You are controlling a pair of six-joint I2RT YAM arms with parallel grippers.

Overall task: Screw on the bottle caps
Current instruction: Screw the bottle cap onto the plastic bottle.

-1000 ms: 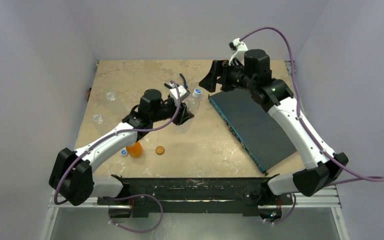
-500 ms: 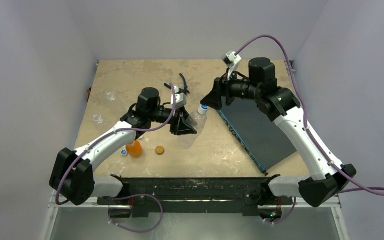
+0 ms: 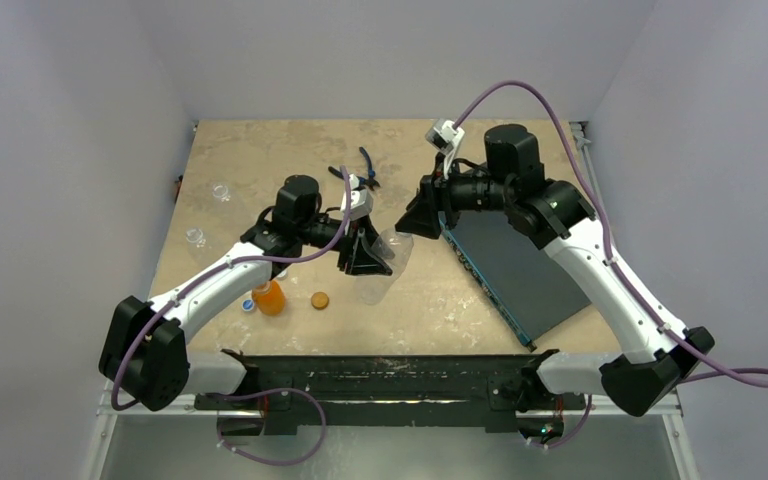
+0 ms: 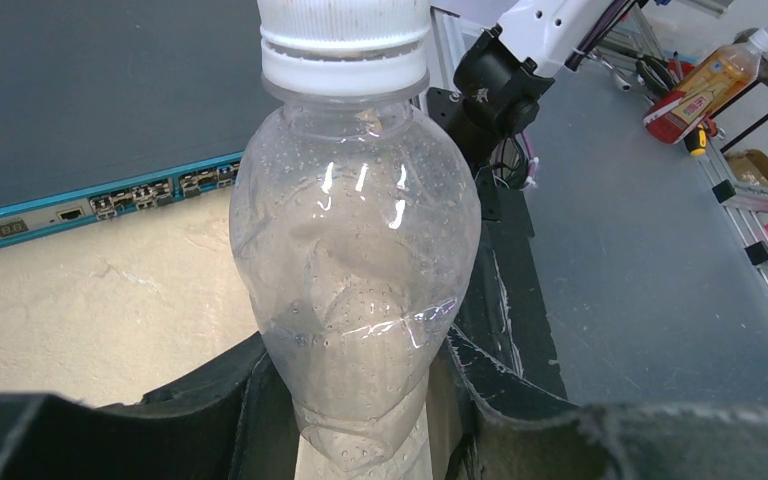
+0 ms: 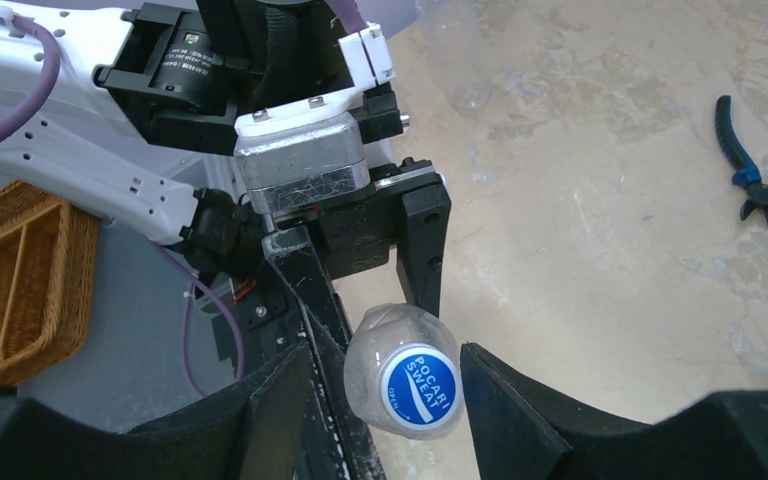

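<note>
Clear bottle (image 3: 384, 266): over the middle of the table (image 3: 260, 170).
Axis: tilted, capped neck toward right gripper (image 3: 412, 224).
Left gripper (image 3: 366, 262): clamped on its lower body.
Right gripper: spread, straddling blue cap (image 5: 422, 391).

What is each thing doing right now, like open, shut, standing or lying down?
clear bottle: held off the table, tilted.
blue cap: on the clear bottle's neck.
left gripper: shut on the clear bottle.
right gripper: open, around the blue cap.
orange bottle: standing on the table.
orange cap: lying flat on the table.
pliers: lying on the table.
</note>
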